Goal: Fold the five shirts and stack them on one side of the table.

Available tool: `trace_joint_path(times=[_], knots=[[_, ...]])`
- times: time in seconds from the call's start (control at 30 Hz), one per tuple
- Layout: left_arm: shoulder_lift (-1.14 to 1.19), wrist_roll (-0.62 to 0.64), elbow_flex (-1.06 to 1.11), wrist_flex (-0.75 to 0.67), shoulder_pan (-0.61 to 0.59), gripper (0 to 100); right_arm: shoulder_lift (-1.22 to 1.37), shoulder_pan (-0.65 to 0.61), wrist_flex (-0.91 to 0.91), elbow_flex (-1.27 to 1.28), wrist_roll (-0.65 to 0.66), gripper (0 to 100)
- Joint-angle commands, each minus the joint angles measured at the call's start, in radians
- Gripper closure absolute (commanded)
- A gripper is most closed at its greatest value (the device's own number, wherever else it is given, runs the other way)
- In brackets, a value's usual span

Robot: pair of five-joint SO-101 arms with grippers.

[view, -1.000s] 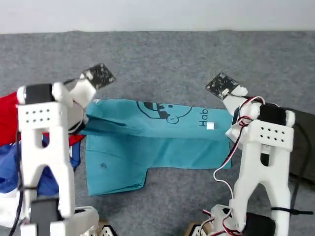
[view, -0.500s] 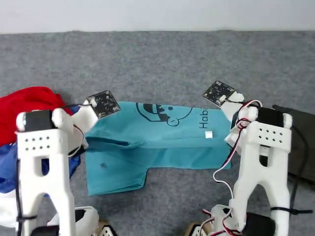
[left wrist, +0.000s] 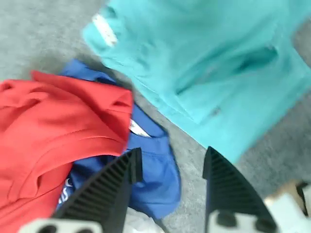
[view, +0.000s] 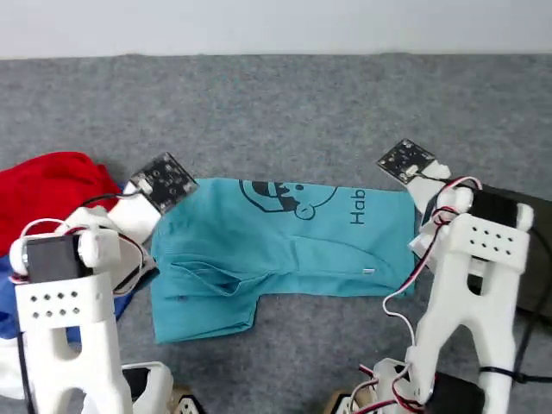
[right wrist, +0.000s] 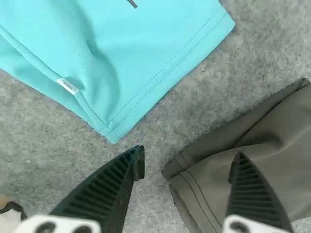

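The left gripper stands partly open with nothing between its jaws, above the near edge of a crumpled blue shirt. The right gripper is spread wider and empty, hanging over a strip of bare grey surface between a corner of the teal shirt and the hemmed edge of an olive-brown shirt. Neither gripper touches any cloth. In the left wrist view a red shirt lies on top of part of the blue one, and the teal shirt lies just beside both. In the high view the teal shirt lies flat at the middle of the surface, partly folded. Its printed side faces up along the edge toward 12 o'clock, a crease runs across it, and one sleeve juts out toward 7 o'clock. A small white label shows near its edge toward 4 o'clock. The red shirt is heaped at 9 o'clock, the blue shirt lies just nearer than it at about 8 o'clock, and a bit of white cloth shows beyond that, toward 7 o'clock. The olive-brown shirt lies at 3 o'clock, close to the teal shirt's hem; the two do not touch.
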Motion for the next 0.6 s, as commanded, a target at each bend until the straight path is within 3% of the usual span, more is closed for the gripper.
trace_joint_path(times=[0.0, 0.23, 0.47, 0.57], knots=[[-0.026, 0.064, -0.022, -0.083, -0.032, 81, -0.054, -0.105, 0.041, -0.077, -0.095, 73.9], [-0.026, 0.16, -0.159, -0.086, -0.226, 99, -0.041, -0.463, 0.061, -0.115, -0.282, 99.3], [-0.026, 0.183, -0.222, -0.095, -0.532, 99, 0.031, -0.716, -0.004, -0.087, -0.397, 96.5], [-0.026, 0.183, -0.223, -0.109, -0.628, 99, 0.12, -0.812, -0.008, -0.11, -0.433, 88.3]])
